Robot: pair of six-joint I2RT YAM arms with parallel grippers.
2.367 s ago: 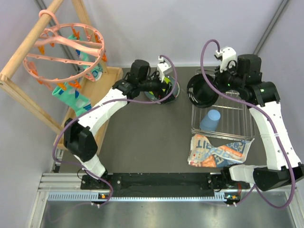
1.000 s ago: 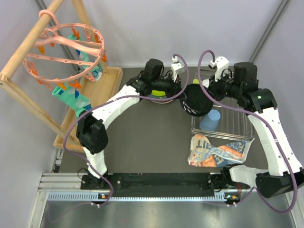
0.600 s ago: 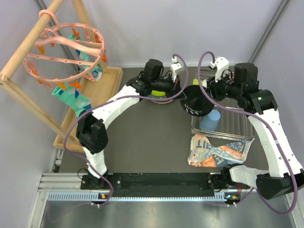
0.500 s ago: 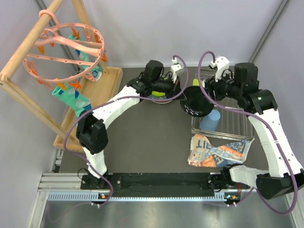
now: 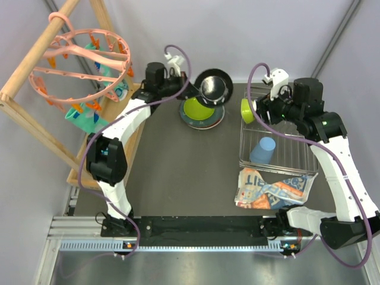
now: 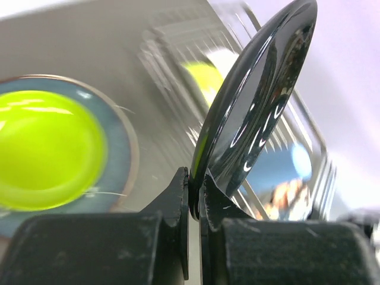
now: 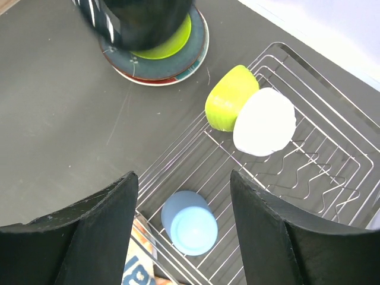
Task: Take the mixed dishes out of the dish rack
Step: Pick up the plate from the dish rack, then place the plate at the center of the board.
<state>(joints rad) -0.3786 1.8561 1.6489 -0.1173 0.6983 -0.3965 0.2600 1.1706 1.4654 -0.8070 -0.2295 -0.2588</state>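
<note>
Right gripper (image 7: 183,177) hangs over the dish rack (image 7: 309,172), at the right of the top view, fingers spread with nothing between them. Below it, in the rack's near left corner, the light blue cup (image 7: 190,222) lies on the wires. Farther back, a lime-green cup (image 7: 228,98) and the small white bowl (image 7: 264,122) rest touching each other.

Beyond the rack's left edge, at upper centre, the unloaded stack sits on the table. A lime-green bowl (image 5: 198,108) is nested on a teal plate (image 5: 191,122), with what looks like a pink-rimmed plate beneath, though only a sliver shows.

Farthest back, the left gripper (image 6: 195,190) is clamped on the rim of a dark glossy dish (image 6: 255,107), holding it tilted on edge above the stack. The step in hand is setting that dish down, which likely calls for levelling it over the stack before letting go. Three pieces are left in the rack, and the blue cup seems the right arm's nearest pick.
</note>
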